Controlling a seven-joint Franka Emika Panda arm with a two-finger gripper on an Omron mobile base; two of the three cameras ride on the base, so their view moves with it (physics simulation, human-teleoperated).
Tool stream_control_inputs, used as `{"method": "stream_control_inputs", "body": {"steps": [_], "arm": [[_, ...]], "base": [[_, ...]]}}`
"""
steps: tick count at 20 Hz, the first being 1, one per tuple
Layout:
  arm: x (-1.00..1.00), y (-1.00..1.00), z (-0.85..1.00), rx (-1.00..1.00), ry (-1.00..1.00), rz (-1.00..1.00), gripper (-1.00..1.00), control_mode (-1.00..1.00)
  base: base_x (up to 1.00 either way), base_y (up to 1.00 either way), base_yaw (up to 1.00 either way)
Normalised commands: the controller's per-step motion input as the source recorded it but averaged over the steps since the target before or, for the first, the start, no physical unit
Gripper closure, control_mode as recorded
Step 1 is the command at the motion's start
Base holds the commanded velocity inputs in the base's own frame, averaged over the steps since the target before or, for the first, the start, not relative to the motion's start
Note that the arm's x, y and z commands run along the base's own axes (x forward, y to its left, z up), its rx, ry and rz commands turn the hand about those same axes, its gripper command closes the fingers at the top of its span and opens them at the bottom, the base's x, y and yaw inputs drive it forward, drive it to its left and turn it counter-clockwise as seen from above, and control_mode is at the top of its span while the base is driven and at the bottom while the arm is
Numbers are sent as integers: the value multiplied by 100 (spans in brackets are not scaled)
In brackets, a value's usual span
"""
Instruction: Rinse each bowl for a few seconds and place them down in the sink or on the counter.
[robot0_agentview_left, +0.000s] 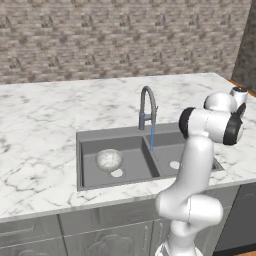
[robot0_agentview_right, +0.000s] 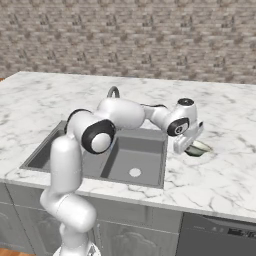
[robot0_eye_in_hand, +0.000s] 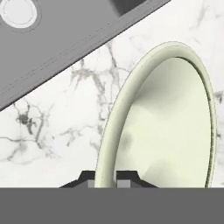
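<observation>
Cream-green bowl (robot0_eye_in_hand: 170, 131) at lower right of the hand view, on the marble bench (robot0_eye_in_hand: 57, 127) right of the sink (robot0_agentview_right: 135, 155), its rim clamped in the pincer (robot0_eye_in_hand: 106, 178), grey stone bowl (robot0_agentview_left: 109, 160) in the left basin.

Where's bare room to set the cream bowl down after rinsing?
Free: right basin around its drain, and the counter left of and behind the sink. Crowded: left basin, where the stone bowl sits beside the drain. The fingers pinch the cream bowl's rim.
</observation>
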Motion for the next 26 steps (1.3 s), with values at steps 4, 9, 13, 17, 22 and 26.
{"method": "stream_control_inputs", "body": {"steps": [4,9,13,17,22,26], "arm": [[-73,57,27,0,0,47,100,-100],[-55,74,9,-3,-5,55,100,-100],[-16,95,3,-1,-17,53,100,-100],[1,92,20,0,-15,48,100,-100],[3,95,2,0,-3,51,100,-100],[0,79,0,0,0,38,100,-100]], "base": [[0,0,0],[0,0,0],[0,0,0],[0,0,0],[0,0,0],[0,0,0]]}}
